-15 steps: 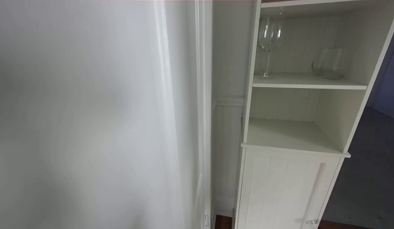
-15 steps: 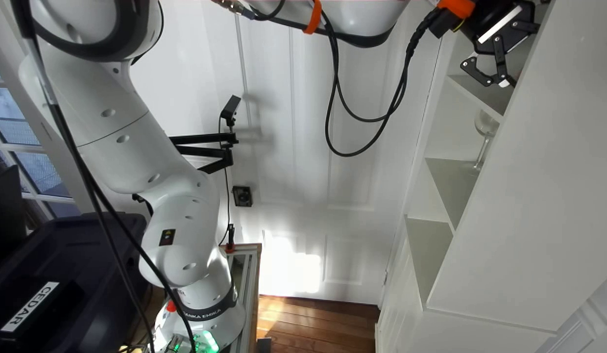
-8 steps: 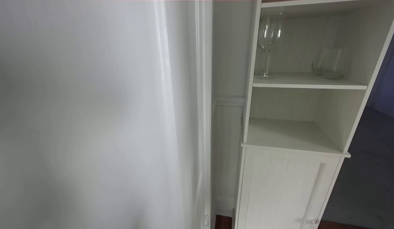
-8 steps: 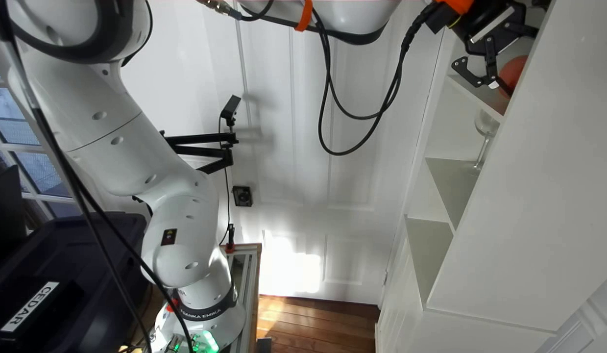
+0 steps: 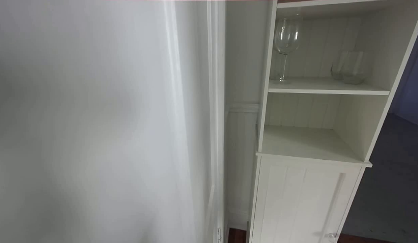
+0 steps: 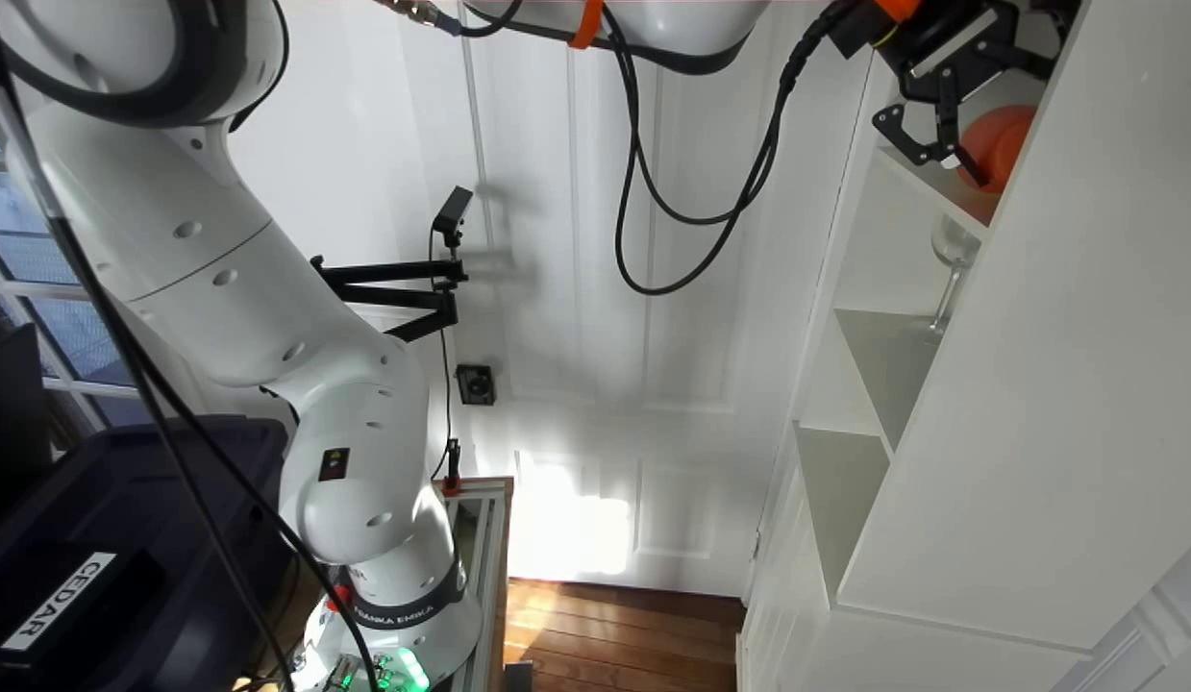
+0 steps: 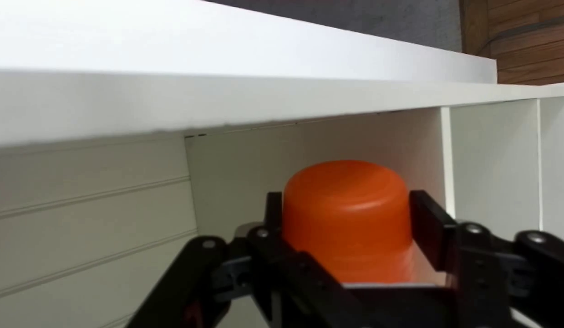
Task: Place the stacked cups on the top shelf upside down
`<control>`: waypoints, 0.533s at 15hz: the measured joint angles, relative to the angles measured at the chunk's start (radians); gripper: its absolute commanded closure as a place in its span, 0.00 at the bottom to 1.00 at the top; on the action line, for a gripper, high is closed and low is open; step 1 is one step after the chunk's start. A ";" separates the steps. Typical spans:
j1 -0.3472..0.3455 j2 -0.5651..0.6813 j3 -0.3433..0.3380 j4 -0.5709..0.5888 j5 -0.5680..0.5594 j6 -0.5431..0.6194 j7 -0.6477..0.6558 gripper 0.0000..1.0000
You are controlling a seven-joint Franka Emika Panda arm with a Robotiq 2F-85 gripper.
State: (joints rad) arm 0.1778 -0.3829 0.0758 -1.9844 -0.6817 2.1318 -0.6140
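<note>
Nearest of all, the orange cups are pinched by the gripper, with one of its fingers pressed to each side. Only the outer one can be seen; any others inside it are hidden. What looks like the closed end is turned towards the cabinet side wall, so the cups seem to be held on their side, not yet upside down, as is wanted. They may be guessed to be light, smooth plastic: a bit bendy if squeezed hard, not easily broken, but easily let slip. They are best held as they are now, by both sides, and once upside down they should be let go of gently so that they are not tipped.

The cups are at the top shelf; whether the shelf is touched by them cannot be told. A second ago, hardly any orange was seen past the cabinet side wall in an exterior view. Now much more of it is shown, and the gripper has been moved a little way out from behind that wall.

Farther down, on the next shelf, a wine glass and two short glasses have not been moved.
</note>
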 measured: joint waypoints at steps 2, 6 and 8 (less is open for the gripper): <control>-0.005 0.000 0.009 -0.004 -0.020 0.000 0.014 0.56; -0.013 -0.001 0.016 -0.019 -0.098 0.000 0.029 0.56; -0.015 -0.003 0.016 -0.029 -0.134 0.000 0.030 0.56</control>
State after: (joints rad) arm 0.1632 -0.3858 0.0914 -2.0138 -0.8155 2.1318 -0.5840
